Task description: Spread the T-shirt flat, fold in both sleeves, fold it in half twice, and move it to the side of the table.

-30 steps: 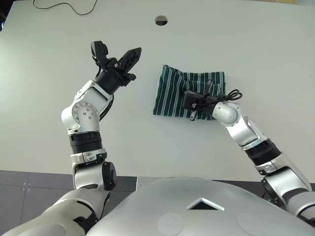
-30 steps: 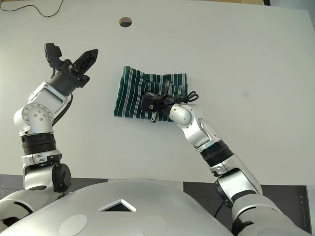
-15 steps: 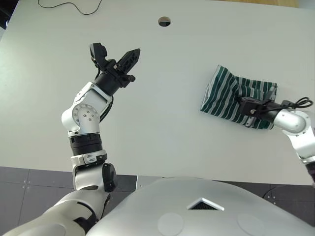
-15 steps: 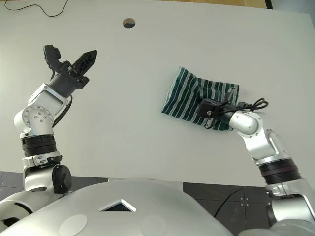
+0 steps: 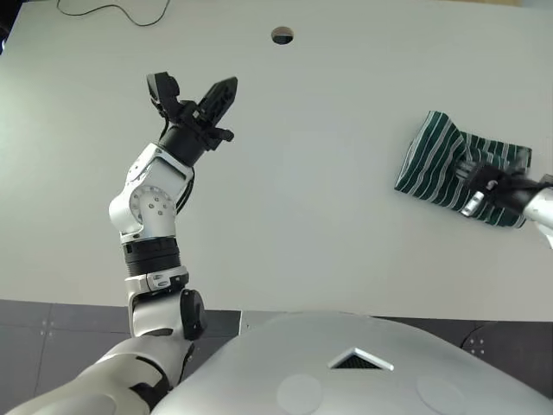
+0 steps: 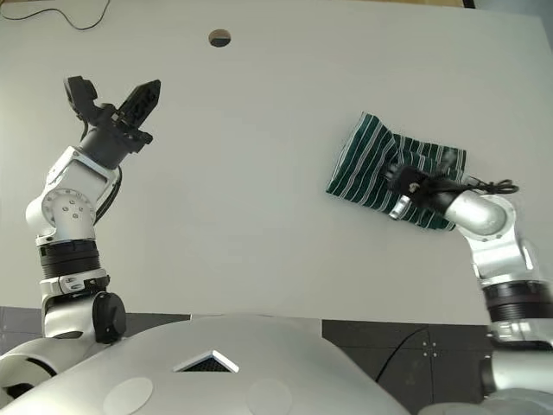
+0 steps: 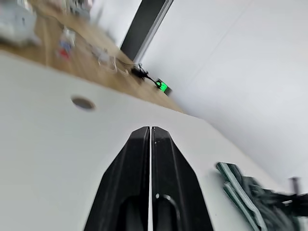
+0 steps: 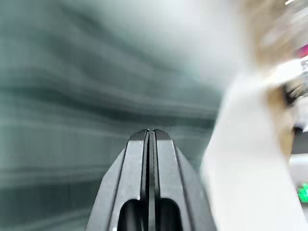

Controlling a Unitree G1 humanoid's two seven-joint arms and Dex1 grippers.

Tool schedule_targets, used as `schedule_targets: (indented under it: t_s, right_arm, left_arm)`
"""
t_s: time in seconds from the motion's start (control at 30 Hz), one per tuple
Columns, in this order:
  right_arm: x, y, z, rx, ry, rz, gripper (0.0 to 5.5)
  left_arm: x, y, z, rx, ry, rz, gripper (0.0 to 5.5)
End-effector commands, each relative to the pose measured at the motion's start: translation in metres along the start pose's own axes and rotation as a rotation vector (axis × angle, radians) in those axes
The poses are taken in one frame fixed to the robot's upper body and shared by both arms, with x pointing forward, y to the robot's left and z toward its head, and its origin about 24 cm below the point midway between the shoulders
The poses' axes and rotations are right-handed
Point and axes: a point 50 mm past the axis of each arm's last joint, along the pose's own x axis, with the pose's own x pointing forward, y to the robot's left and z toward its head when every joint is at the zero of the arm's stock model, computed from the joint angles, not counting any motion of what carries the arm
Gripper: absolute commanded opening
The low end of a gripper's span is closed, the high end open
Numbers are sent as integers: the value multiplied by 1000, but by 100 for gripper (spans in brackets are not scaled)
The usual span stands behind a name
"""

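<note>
The folded green-and-white striped T-shirt (image 5: 429, 164) lies near the right side of the white table (image 5: 302, 216). My right gripper (image 6: 390, 175) rests on top of the cloth near its middle, fingers shut together; in the right wrist view the striped T-shirt (image 8: 67, 96) lies blurred behind the closed right gripper (image 8: 149, 131). My left gripper (image 5: 226, 86) is raised above the left half of the table, shut and holding nothing. In the left wrist view the left gripper (image 7: 150, 130) points across the table with the T-shirt (image 7: 239, 191) far off.
A round cable hole (image 5: 282, 35) sits near the table's far edge, and a thin black cable (image 5: 112, 10) lies at the far left corner. The table's front edge (image 5: 302, 304) runs just ahead of my body.
My right gripper has slid the folded T-shirt from the table's middle well to the right. The left arm has hardly moved.
</note>
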Motion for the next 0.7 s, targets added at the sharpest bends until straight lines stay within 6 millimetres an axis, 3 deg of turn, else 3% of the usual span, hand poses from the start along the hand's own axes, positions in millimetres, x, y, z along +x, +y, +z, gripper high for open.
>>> schedule_targets:
  t_s: [0.03, 0.13, 0.33, 0.5, 0.7]
  right_arm:
    - [-5, -23, 60, 76, -328, -248, 14]
    - [-9, -10, 81, 123, -443, -422, 14]
    - [-1, 53, 93, 328, -456, -675, 14]
    - [-7, 70, 85, 426, -367, -833, 14]
    - [-9, 81, 82, 446, -337, -880, 14]
  left_arm:
    - [-9, -18, 14, 318, -138, 13, 10]
    - [-18, -31, 12, 483, -215, 52, 10]
    - [-33, -49, -9, 612, -273, 135, 10]
    - [-39, -55, -18, 595, -265, 158, 10]
    - [-45, -52, -22, 553, -257, 218, 10]
